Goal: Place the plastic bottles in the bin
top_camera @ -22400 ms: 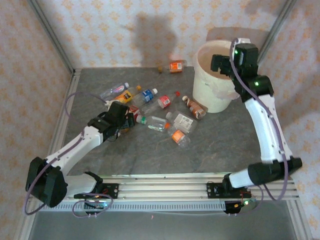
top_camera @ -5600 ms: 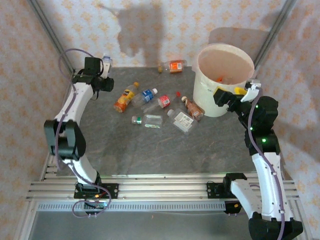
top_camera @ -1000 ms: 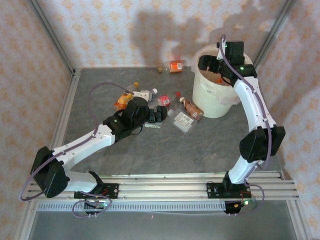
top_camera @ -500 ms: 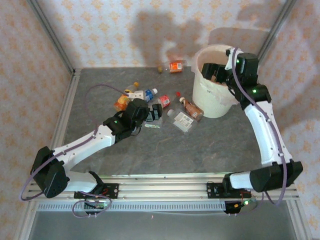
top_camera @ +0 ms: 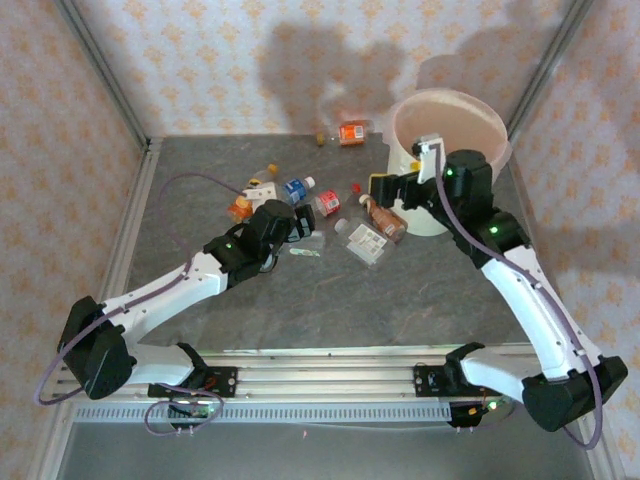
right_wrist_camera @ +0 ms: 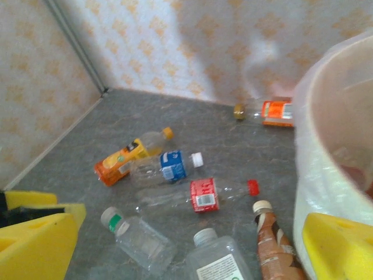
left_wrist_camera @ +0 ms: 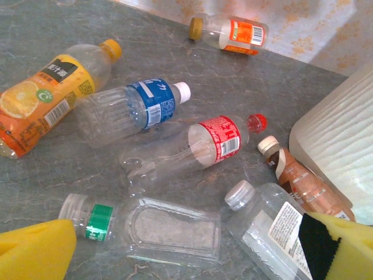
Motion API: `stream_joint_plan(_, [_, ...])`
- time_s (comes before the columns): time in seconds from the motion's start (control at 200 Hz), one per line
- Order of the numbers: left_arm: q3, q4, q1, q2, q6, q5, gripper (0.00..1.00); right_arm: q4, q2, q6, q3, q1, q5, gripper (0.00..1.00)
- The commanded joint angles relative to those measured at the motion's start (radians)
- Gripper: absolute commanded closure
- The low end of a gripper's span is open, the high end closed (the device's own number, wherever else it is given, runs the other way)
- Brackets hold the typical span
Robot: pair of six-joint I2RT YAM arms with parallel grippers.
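Several plastic bottles lie on the grey table left of the bin (top_camera: 447,160). My left gripper (top_camera: 299,228) is open and well above a clear green-label bottle (left_wrist_camera: 145,230), which lies between its yellow pads (left_wrist_camera: 35,254). Beyond it lie a red-label bottle (left_wrist_camera: 198,146), a blue-label one (left_wrist_camera: 131,108), an orange juice bottle (left_wrist_camera: 44,102) and an orange-label bottle (left_wrist_camera: 233,32) by the wall. My right gripper (top_camera: 385,189) is open and empty beside the bin's left wall (right_wrist_camera: 326,146), above a brown bottle (right_wrist_camera: 274,242) and a clear white-label bottle (right_wrist_camera: 224,262).
Patterned walls close the table at the back and both sides, with a metal post (top_camera: 100,70) in the back left corner. The near half of the table (top_camera: 330,310) is bare grey surface. A rail (top_camera: 320,375) runs along the front edge.
My right gripper has come off the bin's rim and swung down and left to the bottles beside it. My left gripper has risen and moved right over the green-label bottle.
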Motion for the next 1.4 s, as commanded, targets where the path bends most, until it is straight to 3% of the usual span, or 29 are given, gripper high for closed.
stream_joint_plan(0.0, [-0.007,-0.052,-0.003,-0.023,-0.047,-0.091,0.00,0.046,0.019,-0.068,-0.043,0.076,-0.003,0.01])
stream_joint_plan(0.14, [-0.004,-0.098,0.005,-0.025,-0.094,-0.143,0.00,0.024,0.070,-0.129,-0.112,0.187,0.077,0.01])
stream_joint_plan(0.33, [-0.022,-0.120,0.011,-0.040,-0.115,-0.179,0.00,0.046,0.199,-0.029,-0.242,0.260,0.103,0.00])
stream_joint_plan(0.475, [-0.040,-0.127,0.019,-0.055,-0.137,-0.191,0.00,0.109,0.256,0.037,-0.317,0.261,0.221,0.00])
stream_joint_plan(0.6, [-0.050,-0.116,0.028,-0.059,-0.135,-0.176,0.00,0.041,0.347,0.030,-0.249,0.243,0.266,0.01])
stream_joint_plan(0.886, [-0.061,-0.115,0.037,-0.055,-0.139,-0.145,0.00,-0.015,0.526,-0.024,-0.172,0.214,0.216,0.01])
stream_joint_plan(1.181, [-0.101,-0.103,0.045,-0.081,-0.145,-0.153,0.00,-0.074,0.452,0.098,-0.300,0.266,0.185,0.00])
stream_joint_plan(1.396, [-0.108,-0.091,0.053,-0.081,-0.150,-0.148,0.00,-0.109,0.358,0.294,-0.363,0.331,0.190,0.01])
